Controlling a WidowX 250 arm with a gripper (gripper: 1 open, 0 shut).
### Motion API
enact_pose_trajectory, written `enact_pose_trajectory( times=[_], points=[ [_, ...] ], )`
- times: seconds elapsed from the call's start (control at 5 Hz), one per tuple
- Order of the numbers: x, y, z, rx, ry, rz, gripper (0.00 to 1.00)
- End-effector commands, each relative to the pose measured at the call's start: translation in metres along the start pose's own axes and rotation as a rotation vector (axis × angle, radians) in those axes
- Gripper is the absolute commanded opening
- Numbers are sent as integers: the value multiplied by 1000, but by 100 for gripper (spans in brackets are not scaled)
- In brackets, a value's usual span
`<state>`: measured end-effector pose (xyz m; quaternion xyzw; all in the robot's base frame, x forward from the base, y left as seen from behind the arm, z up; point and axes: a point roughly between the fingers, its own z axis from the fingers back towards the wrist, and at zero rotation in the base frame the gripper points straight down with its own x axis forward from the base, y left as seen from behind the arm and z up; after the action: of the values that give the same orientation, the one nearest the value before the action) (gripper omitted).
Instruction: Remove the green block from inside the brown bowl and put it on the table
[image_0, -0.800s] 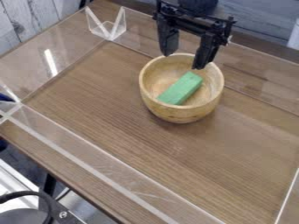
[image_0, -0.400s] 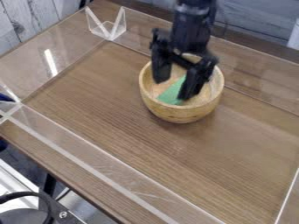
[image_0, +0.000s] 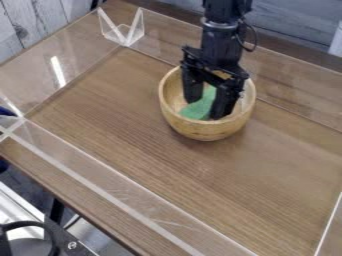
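One brown bowl (image_0: 205, 112) is sitting on the table (image_0: 147, 170) toward one o'clock from its middle, with one green block (image_0: 201, 106) lying inside it. The single gripper (image_0: 210, 99) is reaching down into the bowl with its fingers spread wide on either side of the block, partly hiding it. A clear acrylic bracket (image_0: 122, 27) is standing at eleven o'clock. Against the earlier frames, the gripper is sitting lower, inside the bowl rather than above the rim.
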<state>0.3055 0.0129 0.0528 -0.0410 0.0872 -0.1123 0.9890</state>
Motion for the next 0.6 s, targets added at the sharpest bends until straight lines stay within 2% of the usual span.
enact_pose_trajectory(
  times=[0.0,0.2,0.4],
  points=[
    [16,-4,14,77,-110,11,100],
    [21,-14,13,137,-158,22,100],
    [12,-17,33,189,-228,27,100]
  ],
)
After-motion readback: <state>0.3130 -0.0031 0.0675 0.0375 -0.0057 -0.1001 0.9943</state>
